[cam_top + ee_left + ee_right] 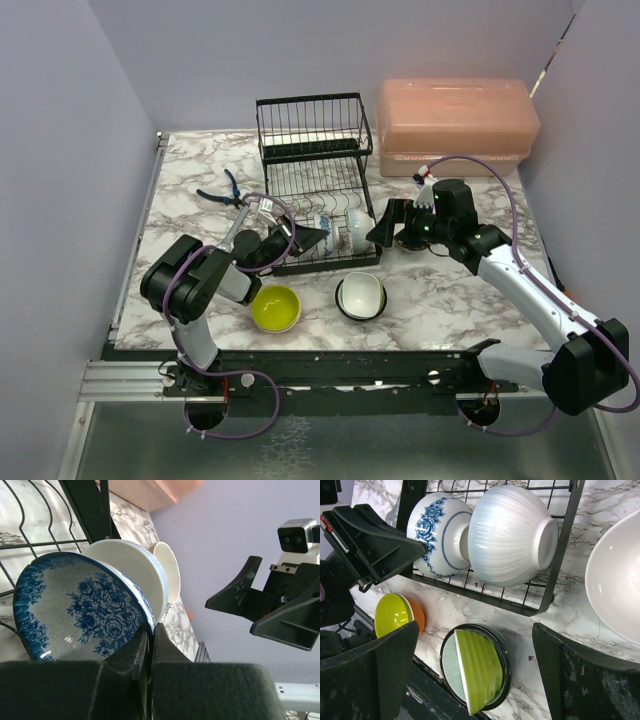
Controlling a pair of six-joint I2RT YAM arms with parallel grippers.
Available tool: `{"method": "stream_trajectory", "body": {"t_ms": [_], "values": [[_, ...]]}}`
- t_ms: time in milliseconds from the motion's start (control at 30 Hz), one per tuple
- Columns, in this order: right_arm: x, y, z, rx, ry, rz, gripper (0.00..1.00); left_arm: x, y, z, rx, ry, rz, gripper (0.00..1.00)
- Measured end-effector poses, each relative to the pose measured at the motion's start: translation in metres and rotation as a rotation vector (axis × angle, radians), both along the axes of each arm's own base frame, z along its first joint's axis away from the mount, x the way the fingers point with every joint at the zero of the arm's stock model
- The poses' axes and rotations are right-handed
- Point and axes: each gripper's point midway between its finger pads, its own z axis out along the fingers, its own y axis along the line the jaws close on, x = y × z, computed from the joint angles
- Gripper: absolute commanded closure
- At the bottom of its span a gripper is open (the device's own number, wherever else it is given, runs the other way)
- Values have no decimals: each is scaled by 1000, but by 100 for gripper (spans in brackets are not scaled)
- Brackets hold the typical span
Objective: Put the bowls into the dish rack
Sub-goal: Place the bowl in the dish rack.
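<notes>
The left gripper [151, 632] is pinched onto the rim of the blue-patterned bowl [75, 605]. This bowl stands on edge in the dish rack [315, 185] at the table's [450, 290] far edge, beside the white bowl [510, 535]. The right gripper [390, 225] is spread wide and holds nothing.

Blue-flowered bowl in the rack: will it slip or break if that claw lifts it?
Likely slippery: the blue-flowered bowl has a glossy glaze, and the left claw pinches only its rim. It looks ceramic, so likely stiff but chippable against the white bowl beside it. On edge in the dish rack, it might roll if nudged.
</notes>
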Motion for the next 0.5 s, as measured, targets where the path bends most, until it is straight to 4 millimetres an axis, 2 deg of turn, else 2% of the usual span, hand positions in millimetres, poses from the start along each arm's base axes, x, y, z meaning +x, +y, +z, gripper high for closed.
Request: {"method": "stream_trajectory", "body": {"t_ms": [300,500], "values": [[0,0,0,0,0,0,0,13,4,-8,13,10,34,100],[0,0,0,0,0,0,0,15,3,-8,5,11,37,100]]}}
